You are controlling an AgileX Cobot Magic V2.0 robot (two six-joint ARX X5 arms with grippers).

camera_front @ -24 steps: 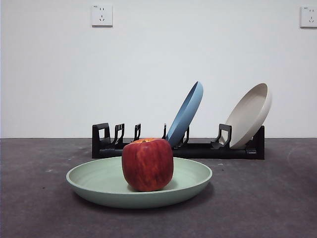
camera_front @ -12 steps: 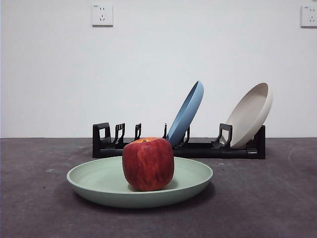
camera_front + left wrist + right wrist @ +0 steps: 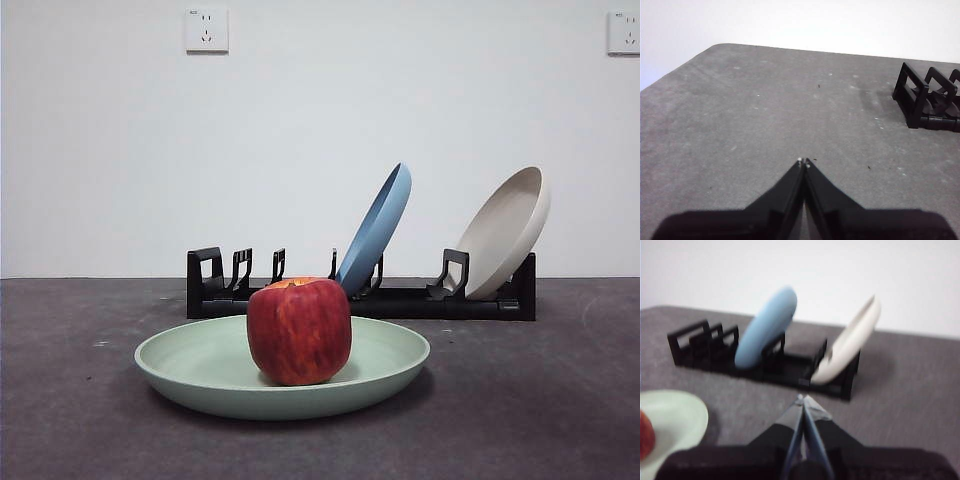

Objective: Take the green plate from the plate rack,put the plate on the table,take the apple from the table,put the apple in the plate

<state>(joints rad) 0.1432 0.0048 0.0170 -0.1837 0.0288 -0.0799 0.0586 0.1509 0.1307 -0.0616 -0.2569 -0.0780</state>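
The green plate point(image 3: 200, 365) lies flat on the dark grey table point(image 3: 540, 400) in front of the plate rack point(image 3: 400, 300). The dark red apple point(image 3: 298, 331) stands in the middle of the plate. In the right wrist view the plate point(image 3: 675, 415) and a sliver of the apple point(image 3: 645, 435) show at the edge, with the rack point(image 3: 705, 350) beyond. My right gripper point(image 3: 802, 399) is shut and empty, above the table away from the plate. My left gripper point(image 3: 803, 161) is shut and empty over bare table, well short of the rack.
A blue plate point(image 3: 376, 228) and a beige plate point(image 3: 505, 232) lean in the rack. They also show in the right wrist view, the blue plate point(image 3: 767, 327) and the beige plate point(image 3: 850, 342). A white wall with two sockets stands behind the table.
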